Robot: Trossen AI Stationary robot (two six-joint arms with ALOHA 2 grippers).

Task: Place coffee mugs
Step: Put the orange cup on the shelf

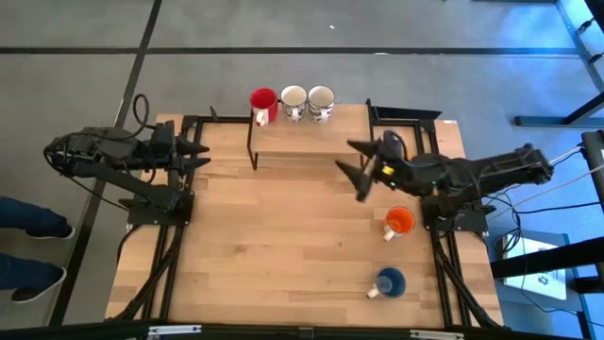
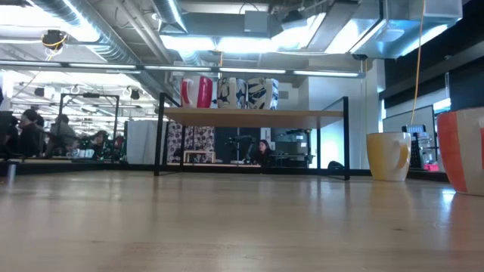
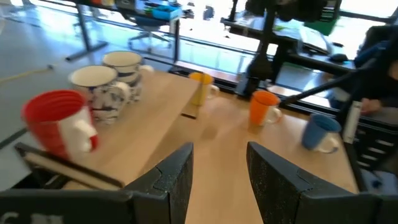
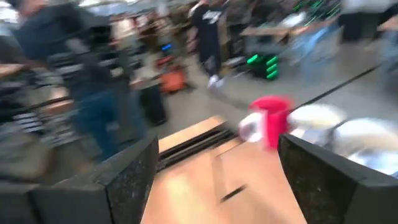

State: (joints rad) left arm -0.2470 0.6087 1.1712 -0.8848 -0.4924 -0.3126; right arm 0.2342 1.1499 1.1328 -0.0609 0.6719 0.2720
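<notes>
- You have a wooden table (image 1: 283, 246) carrying a raised shelf (image 1: 302, 132).
- The shelf holds your red mug (image 1: 262, 102) and two white patterned mugs (image 1: 307, 100).
- The orange mug (image 1: 400, 222) and blue mug (image 1: 389, 281) sit on the tabletop.

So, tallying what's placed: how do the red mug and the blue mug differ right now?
The red mug stands on the raised shelf beside two patterned white mugs; the blue mug sits on the tabletop, alone near the front right. Red's handle points toward the table's front, blue's toward the left. Both are upright, and neither is held.
</notes>
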